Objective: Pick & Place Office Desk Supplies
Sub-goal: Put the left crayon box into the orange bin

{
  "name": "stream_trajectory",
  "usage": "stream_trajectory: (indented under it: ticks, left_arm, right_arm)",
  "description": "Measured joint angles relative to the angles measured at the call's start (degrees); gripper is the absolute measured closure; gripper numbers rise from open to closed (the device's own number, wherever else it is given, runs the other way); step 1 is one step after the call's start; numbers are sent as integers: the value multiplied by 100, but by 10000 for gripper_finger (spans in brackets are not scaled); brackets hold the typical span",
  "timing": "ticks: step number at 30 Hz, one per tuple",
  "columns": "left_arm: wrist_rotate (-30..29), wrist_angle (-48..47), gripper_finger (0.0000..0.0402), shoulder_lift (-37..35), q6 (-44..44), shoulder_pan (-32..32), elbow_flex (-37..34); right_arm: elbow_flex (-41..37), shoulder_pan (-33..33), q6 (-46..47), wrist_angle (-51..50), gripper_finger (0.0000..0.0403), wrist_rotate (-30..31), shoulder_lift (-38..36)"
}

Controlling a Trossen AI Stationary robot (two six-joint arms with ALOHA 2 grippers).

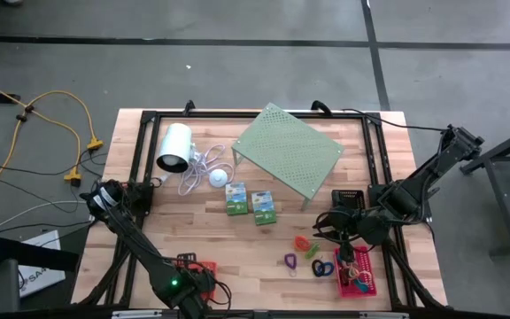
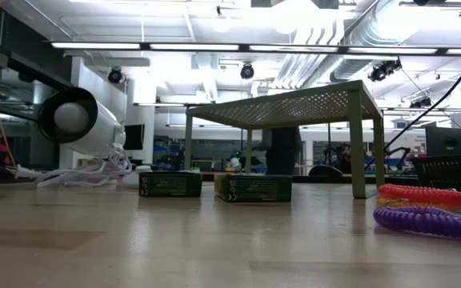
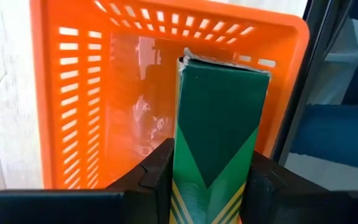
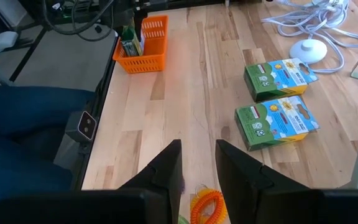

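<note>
Almost no lettering can be read anywhere in these views. The two green-white boxes point(image 4: 279, 78) near the middle of the bench point(image 4: 185, 93) carry printed fronts with small round emblems and a sun-like picture, but the print is too small to make out. In the low view their dark side panels point(image 2: 170, 185) show pale lines of text, equally unreadable. The green box point(image 3: 219, 124) standing in the orange basket point(image 3: 73, 93) shows only a dark green panel with yellow-green chevron stripes, no words.
</note>
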Motion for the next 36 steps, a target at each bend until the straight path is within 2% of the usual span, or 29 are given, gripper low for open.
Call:
stream_trajectory:
  ticks: [36]
  left_arm:
    - [85, 118, 273, 177, 188, 18, -18]
  right_arm:
    - [0, 1, -1, 39, 317, 0, 0]
